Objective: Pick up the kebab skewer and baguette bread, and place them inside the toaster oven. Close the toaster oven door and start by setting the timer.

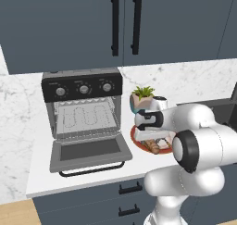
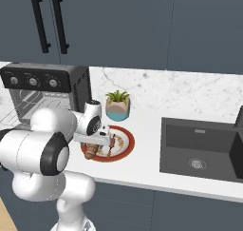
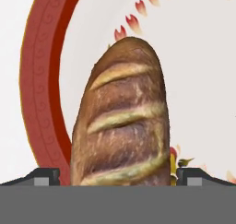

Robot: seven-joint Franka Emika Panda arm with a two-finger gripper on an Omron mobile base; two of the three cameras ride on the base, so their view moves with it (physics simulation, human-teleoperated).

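The baguette bread (image 3: 122, 121), golden brown with a scored crust, lies on a red-rimmed plate (image 3: 41, 80). My gripper (image 3: 120, 178) is open and lowered over it, one fingertip on each side of the loaf with a narrow gap at both. From the base views the gripper (image 1: 155, 138) (image 2: 97, 142) hangs over the plate (image 2: 128, 148), the loaf's end (image 2: 90, 152) poking out below it. The kebab skewer (image 2: 111, 143) rests beside the bread on the plate. The toaster oven (image 1: 83, 87) stands to the left, with its door (image 1: 90, 152) dropped open and the wire rack showing.
A small potted plant (image 1: 142, 96) stands right behind the plate. A dark sink (image 2: 199, 149) is set into the counter to the right. Dark upper cabinets hang over the marble counter, and the open oven door reaches toward the counter's front edge.
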